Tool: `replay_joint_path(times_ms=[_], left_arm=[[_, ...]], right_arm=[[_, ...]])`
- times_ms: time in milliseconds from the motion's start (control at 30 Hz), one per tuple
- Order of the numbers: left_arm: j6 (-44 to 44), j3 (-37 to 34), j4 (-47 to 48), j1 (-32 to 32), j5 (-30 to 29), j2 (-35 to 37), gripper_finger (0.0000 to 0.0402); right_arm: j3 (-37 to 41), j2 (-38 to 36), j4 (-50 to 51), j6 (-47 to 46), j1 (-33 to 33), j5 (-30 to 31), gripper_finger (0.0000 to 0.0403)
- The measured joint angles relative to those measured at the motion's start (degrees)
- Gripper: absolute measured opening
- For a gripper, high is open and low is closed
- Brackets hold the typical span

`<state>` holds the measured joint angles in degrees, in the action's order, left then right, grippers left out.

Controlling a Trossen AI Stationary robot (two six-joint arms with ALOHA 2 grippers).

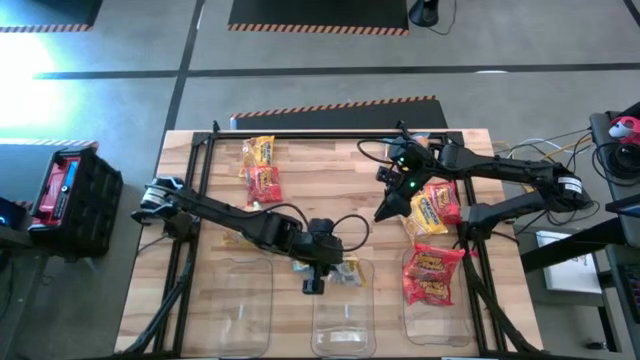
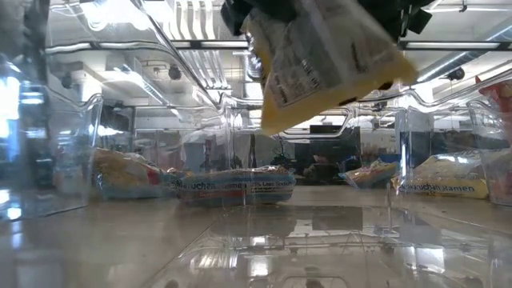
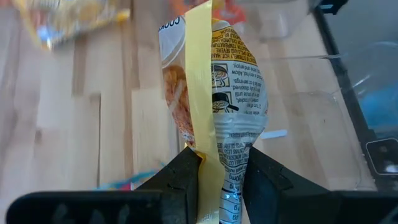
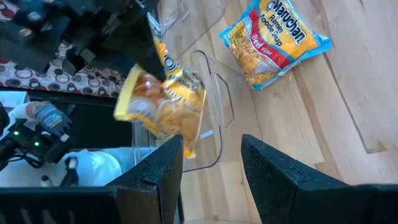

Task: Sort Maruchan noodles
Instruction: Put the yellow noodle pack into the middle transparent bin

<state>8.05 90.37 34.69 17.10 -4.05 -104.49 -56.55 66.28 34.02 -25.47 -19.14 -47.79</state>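
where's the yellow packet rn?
High view: the yellow packet hangs pinched in the left gripper over the middle clear bin, near the table's front edge.

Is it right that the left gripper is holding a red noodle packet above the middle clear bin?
Not quite: the left gripper holds a yellow noodle packet, not a red one, as the left wrist view shows. It does hang above the middle clear bin.

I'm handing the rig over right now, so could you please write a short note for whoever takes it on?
Left hand: shut on a yellow Maruchan packet, held over the middle bin.
Right hand: open, empty, hovering above the table's right side.
Done: red packets lie in the right bin.
Left: release the yellow packet; sort two packets at the back left, the blue-edged packet by the right arm, and any others.
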Motion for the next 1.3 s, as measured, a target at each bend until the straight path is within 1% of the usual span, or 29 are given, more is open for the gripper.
replay_joint_path(times_ms=[133,333,533,600,633,800,1000,1067,1167,1300], left_arm=[[-9.90,0.00,-1.21,0.53,0.67,0.00,0.0076],[-29.98,0.00,-1.17,0.89,6.46,0.00,0.0076],[-45.28,0.00,-2.09,0.88,6.90,0.02,0.0076],[-50.00,0.00,-2.74,0.88,7.86,0.02,0.0076],[-51.78,0.00,-2.83,0.88,8.07,0.04,0.0076],[-54.23,0.00,-2.88,0.88,8.09,0.04,0.0076],[-62.26,0.00,-2.96,0.88,8.09,0.04,0.0076],[-66.31,0.00,-2.46,0.80,8.11,0.05,0.0076],[-74.75,0.00,-0.02,0.73,8.33,0.07,0.0076],[-87.81,0.00,4.91,0.70,11.00,0.07,0.0076]], right_arm=[[0.00,0.00,0.02,0.00,0.01,-0.01,0.0153],[0.00,0.02,0.00,0.00,0.00,-0.02,0.0153],[0.00,0.04,0.00,-0.01,0.01,0.00,0.0153],[0.00,0.04,0.00,-0.02,0.00,-0.02,0.0153],[0.00,0.04,0.00,-0.02,0.01,0.00,0.0153],[0.00,0.04,0.00,-0.01,0.01,0.00,0.0153],[0.00,0.04,0.00,-0.02,0.00,0.00,0.0153],[0.00,0.04,0.00,-0.02,0.01,-0.01,0.0153],[0.00,0.04,0.00,-0.02,0.01,0.00,0.0153],[0.00,0.04,0.00,-0.02,0.01,0.00,0.0153]])
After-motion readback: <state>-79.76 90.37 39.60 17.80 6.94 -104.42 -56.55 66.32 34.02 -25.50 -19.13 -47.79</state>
